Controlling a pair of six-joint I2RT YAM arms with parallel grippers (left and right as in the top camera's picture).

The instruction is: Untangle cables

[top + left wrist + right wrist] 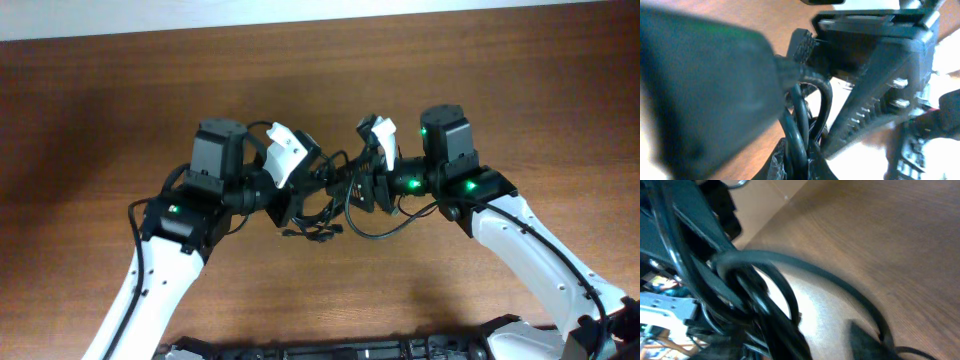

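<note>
Glossy black cables (320, 228) dangling in a tangled loop
The left gripper (303, 192) is clenching these thin round cables, which are looping just below and between it and the right gripper (360, 190), whose grip cannot be told.

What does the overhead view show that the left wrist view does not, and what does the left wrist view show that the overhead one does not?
Only overhead: both arms in part, the left hand and right hand nearly meeting, green lights on the arms. Only left wrist: a close, blurred look at the cables curling out beside its own dark finger. Both: the cables bunched together, not yet separated, with the wooden table as background.
</note>
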